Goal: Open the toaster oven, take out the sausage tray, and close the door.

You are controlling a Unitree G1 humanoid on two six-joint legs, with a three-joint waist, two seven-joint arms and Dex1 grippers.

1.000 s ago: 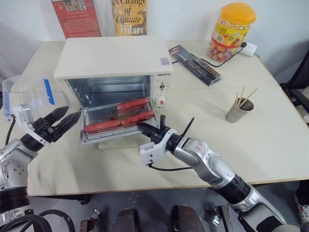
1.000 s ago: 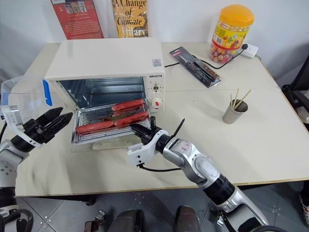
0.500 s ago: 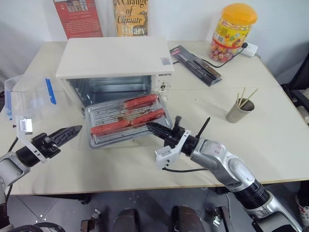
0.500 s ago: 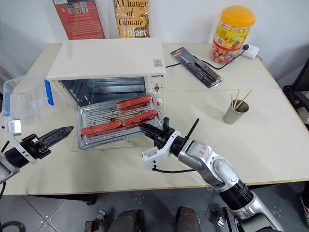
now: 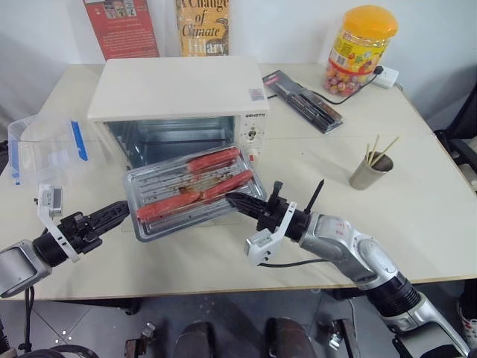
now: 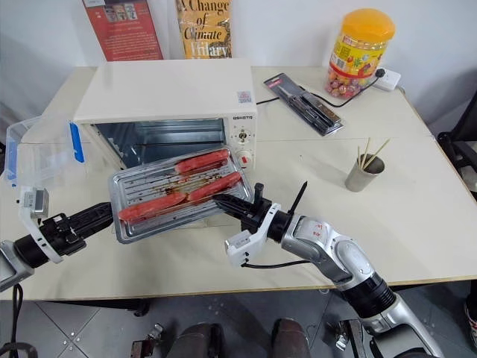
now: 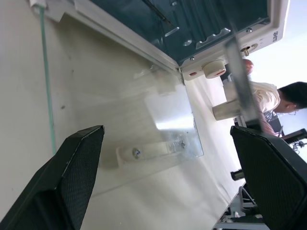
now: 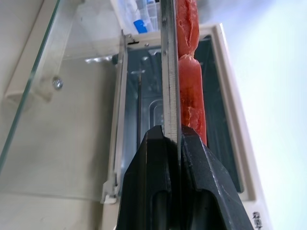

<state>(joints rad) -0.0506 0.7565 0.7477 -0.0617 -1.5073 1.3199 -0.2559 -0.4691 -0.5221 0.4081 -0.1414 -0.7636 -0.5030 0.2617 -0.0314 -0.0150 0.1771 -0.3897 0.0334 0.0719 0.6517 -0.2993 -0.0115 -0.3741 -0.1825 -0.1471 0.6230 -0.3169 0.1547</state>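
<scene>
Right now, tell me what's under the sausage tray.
The open glass door lies flat on the table beneath the sausage tray, held up by the right claw. The tray hides most of the door.

A lab or office test corner: cream table (image 5: 417, 201) against a white wall with propped books (image 5: 200, 26), a power strip (image 5: 384, 74) beyond the right gripper (image 5: 232, 200), bare tiled floor (image 6: 112, 335).

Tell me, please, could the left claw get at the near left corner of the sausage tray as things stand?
Probably yes: the left claw is open beside the sausage tray, nothing between, while the right claw pinches its right rim.
</scene>
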